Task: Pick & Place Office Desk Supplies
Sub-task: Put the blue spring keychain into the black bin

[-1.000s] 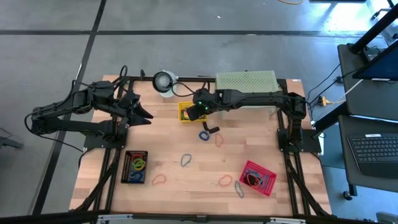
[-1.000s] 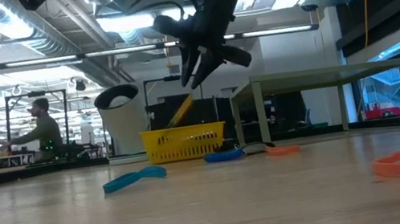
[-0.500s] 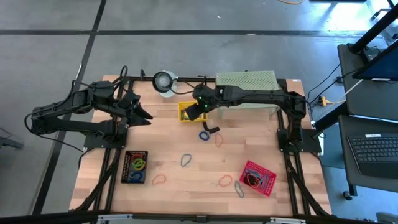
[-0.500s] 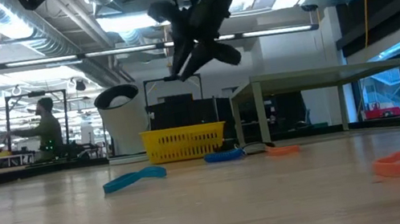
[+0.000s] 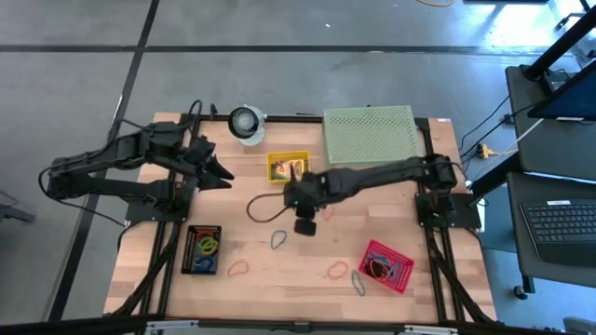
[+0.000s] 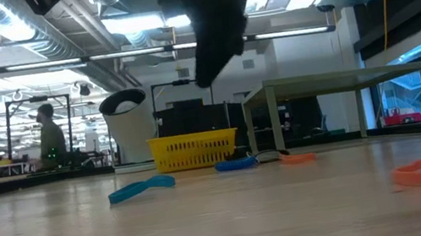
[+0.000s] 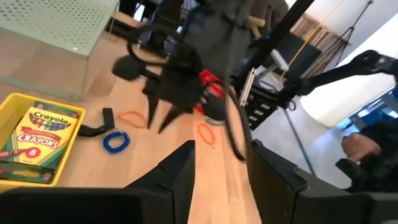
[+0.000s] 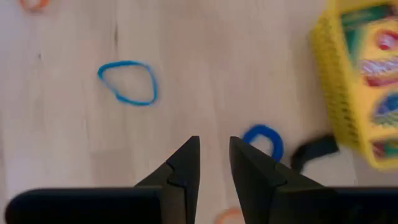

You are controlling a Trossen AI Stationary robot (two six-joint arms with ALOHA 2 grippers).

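Pale wooden tabletop (image 5: pixel 279 279) is seen from above, set on a grey floor, with dark frame rails along its edges.

Left gripper (image 5: pixel 223 177) is held in the left-centre of the high view, above bare wood; its fingers (image 7: pixel 180 177) are spread with a clear gap, nothing between them.

Right gripper (image 5: pixel 304 221) is positioned at frame centre in the high view, above the table. In the right wrist view its fingers (image 8: pixel 186 168) stand close together with a narrow gap, empty.

Small yellow mesh basket (image 5: pixel 287 167) is located just above centre; a flat yellow-and-green crayon box (image 7: pixel 38 134) is seen lying inside it.

Thick blue rubber-band ring (image 8: pixel 264 140) lies near the basket, with a small black clip (image 8: pixel 314 151) just beside it. A thin blue rubber-band loop (image 8: pixel 127 82) lies apart from both, on open wood; in the high view it shows below centre.

Orange rubber-band loops (image 5: pixel 238 270) and (image 5: pixel 336 271) are noted in the lower part of the high view.

Black tray (image 5: pixel 202 249), lower left, holds green and other coloured bands. Red mesh basket (image 5: pixel 386 265), lower right, holds dark bands.

Large pale green perforated stand (image 5: pixel 369 135) occupies the upper right of the table; a round white-and-grey roll-like object (image 5: pixel 246 122) sits at the upper edge, left of it.
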